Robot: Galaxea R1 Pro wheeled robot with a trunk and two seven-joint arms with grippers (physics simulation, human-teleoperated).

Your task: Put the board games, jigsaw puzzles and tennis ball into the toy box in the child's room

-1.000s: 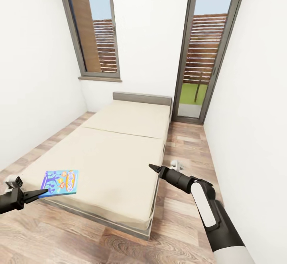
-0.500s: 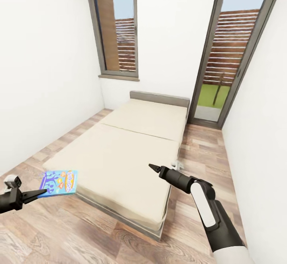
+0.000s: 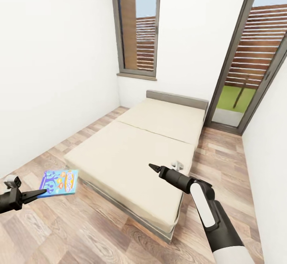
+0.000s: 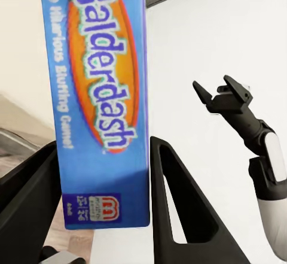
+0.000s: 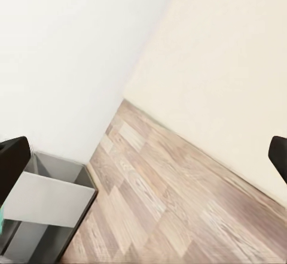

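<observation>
Bed point(image 3: 147, 148) shifted rightward; camera turned.

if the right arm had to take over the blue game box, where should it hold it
Judging by its pose, the free far short edge. The blue game box is thin and held nearly flat, with the left pincer clamped on its near edge. The open right pincer could come from its own side, one finger above, one below.

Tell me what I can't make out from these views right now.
- Toy box and table: outside the head view, so the drop-off can't be placed.
- Blue game: the frame cuts off its top end in the left wrist view.
- Right tool: fingertips cut off by the frame edges in the right wrist view; it looks open.
- Grey object by the wall: cropped, so it can't be identified.
</observation>
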